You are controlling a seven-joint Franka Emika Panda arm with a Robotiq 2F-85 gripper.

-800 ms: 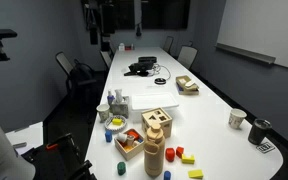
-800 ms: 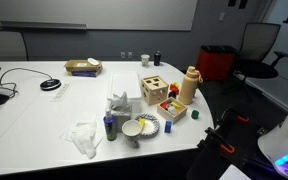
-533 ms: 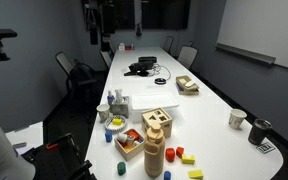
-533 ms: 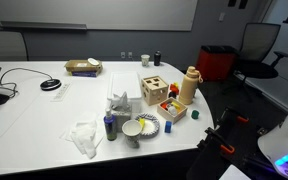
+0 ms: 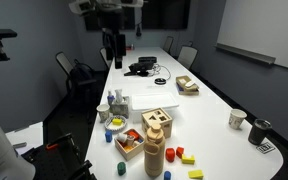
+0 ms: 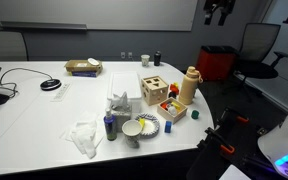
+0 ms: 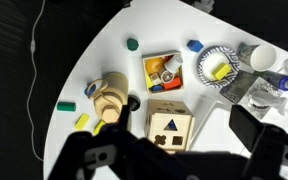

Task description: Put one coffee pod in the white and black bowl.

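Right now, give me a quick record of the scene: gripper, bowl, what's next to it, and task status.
gripper: open, empty, high above the table
bowl: white and black, something yellow inside
beside bowl: white cup, open wooden box
under gripper: shape-sorter box
coffee pod: small pieces too small to identify
task status: nothing grasped yet
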